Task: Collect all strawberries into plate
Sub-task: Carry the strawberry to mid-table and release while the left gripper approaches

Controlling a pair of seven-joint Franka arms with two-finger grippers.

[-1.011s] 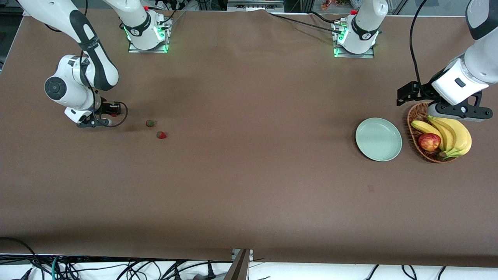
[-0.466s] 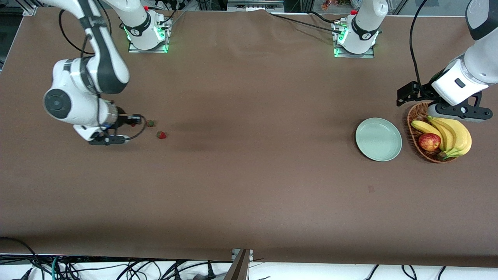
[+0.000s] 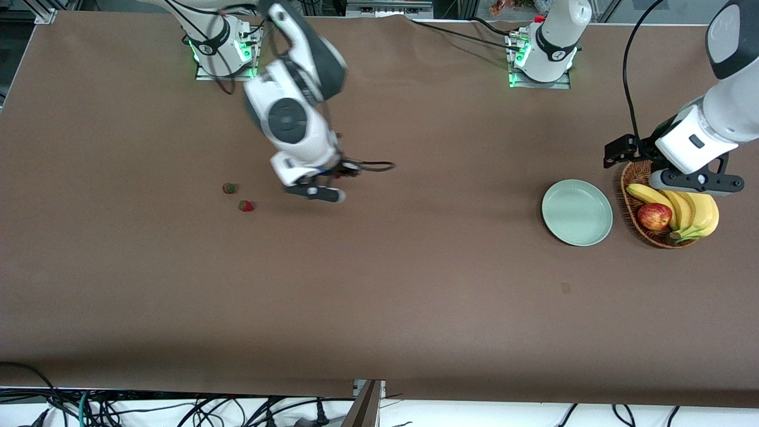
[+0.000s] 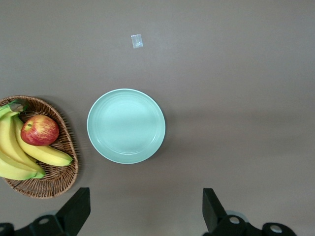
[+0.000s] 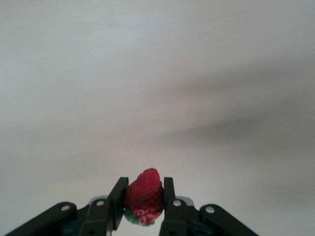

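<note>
Right gripper [image 5: 144, 204] squeezing one strawberry [image 5: 144, 195] over the middle of the surface [image 3: 379, 284]. Best carried level to the mint-green plate [image 3: 577, 212], lowered close, then let go gently. Left gripper [image 4: 145, 214] waiting wide open over the basket [image 3: 637, 178]. Two strawberries [image 3: 229, 188] [image 3: 245, 206] left toward the right arm's end.

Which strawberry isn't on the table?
The strawberry pinched in the right end effector, up in the air. The other two strawberries lie on the table.

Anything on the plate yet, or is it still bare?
Nothing lies on the plate; its whole surface shows in the left wrist view. One strawberry is in the shut right gripper over the table; two strawberries lie on the table.
</note>
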